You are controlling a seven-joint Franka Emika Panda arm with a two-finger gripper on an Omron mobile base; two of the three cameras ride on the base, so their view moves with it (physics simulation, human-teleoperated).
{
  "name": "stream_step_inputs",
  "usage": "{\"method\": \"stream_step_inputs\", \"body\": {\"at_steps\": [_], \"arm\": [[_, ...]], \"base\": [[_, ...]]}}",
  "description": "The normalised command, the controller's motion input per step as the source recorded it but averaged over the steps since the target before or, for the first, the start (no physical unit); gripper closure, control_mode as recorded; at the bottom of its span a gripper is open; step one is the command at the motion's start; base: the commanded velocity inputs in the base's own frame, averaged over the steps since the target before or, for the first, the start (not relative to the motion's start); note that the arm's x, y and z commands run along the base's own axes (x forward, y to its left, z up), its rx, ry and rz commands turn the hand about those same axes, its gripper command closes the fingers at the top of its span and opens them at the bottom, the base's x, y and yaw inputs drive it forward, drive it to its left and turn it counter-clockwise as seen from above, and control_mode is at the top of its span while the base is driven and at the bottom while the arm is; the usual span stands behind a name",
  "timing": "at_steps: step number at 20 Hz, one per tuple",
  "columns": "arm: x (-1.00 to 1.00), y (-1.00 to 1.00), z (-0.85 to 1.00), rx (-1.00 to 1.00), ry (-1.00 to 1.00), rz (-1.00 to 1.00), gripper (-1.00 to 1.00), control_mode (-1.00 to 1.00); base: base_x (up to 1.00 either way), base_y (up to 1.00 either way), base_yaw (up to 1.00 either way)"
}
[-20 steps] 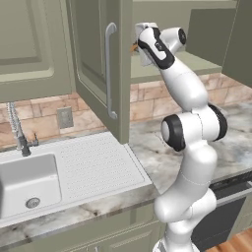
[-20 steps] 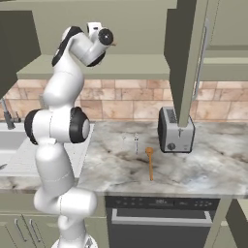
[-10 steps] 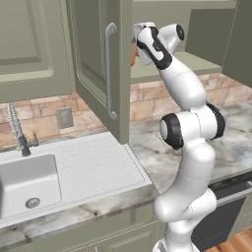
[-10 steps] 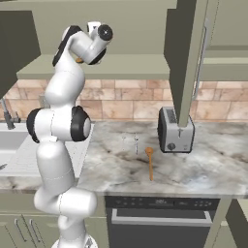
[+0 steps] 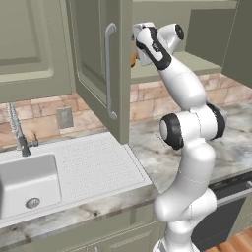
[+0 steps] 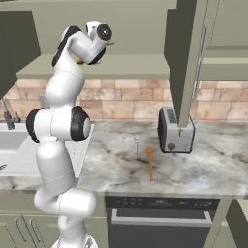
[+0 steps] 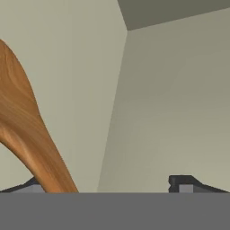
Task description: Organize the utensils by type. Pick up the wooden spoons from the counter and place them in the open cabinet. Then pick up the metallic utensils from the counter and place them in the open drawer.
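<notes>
My gripper (image 7: 108, 186) is raised inside the open cabinet (image 5: 101, 74), above its shelf (image 5: 197, 64), and its jaws stand wide apart. One orange-brown wooden spoon (image 7: 27, 130) leans by the left fingertip (image 7: 27, 186), while the right fingertip (image 7: 184, 182) is well clear of it. From the left base view a bit of that spoon (image 5: 133, 59) shows beside the hand (image 5: 142, 47). A second wooden spoon (image 6: 150, 164) lies on the counter (image 6: 208, 167). Two thin metallic utensils (image 6: 135, 143) lie just behind it.
A silver toaster (image 6: 175, 131) stands on the counter right of the utensils, under the hanging cabinet door (image 6: 186, 58). The sink (image 5: 24, 179) and white ribbed drainboard (image 5: 98, 162) lie to the left. A dark oven front (image 6: 160, 218) sits below the counter.
The jaws have gone from shut on the wooden spoon to wide open. The hand has stayed at the cabinet, barely moving.
</notes>
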Motion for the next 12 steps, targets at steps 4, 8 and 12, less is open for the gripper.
{"method": "stream_step_inputs", "body": {"at_steps": [4, 8, 12], "arm": [[0.0, 0.0, -0.43, 0.0, 0.0, 0.0, -1.0, -1.0], [-0.1, -0.02, -0.35, 0.0, 0.0, 0.0, -1.0, -1.0], [-0.23, -0.05, -0.25, 0.0, 0.0, 0.0, -1.0, -1.0]], "base": [[0.0, 0.0, 0.0], [0.0, 0.0, 0.0], [0.0, 0.0, 0.0]]}}
